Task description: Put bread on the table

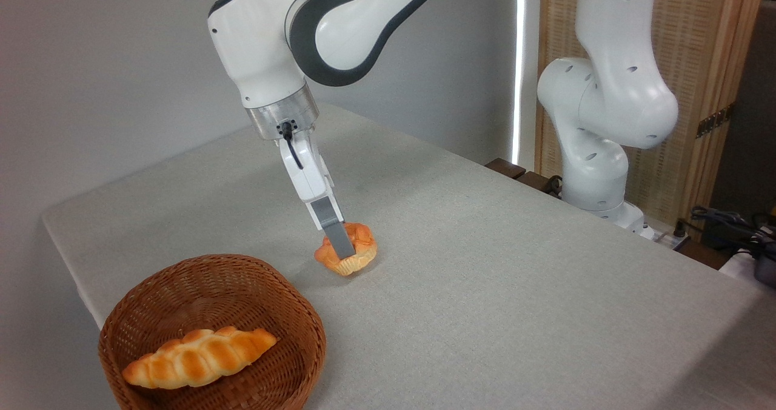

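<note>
From the fixed camera, my gripper is down at the bun, the near finger lying across its front face. The far finger is hidden behind the bread, so I judge rather than see that I am pinching the bun between the two. The bun sits tilted, its cracked top leaning toward the left of the picture, and its pale underside looks to be touching or just above the grey-clothed table; I cannot tell which, though the shadow beneath it is tight. It lies just beyond the rim of the wicker basket, outside it, while the braided loaf rests inside on the basket floor.

The step in hand, as I read it, is the set-down and release. To do it well I should let the bun's base settle flat on the cloth before spreading my fingers, since the tilt could make it roll when freed. I should open only a little, evenly on both sides, then lift straight up so neither finger drags the knobbly crust or nudges it toward the basket.
</note>
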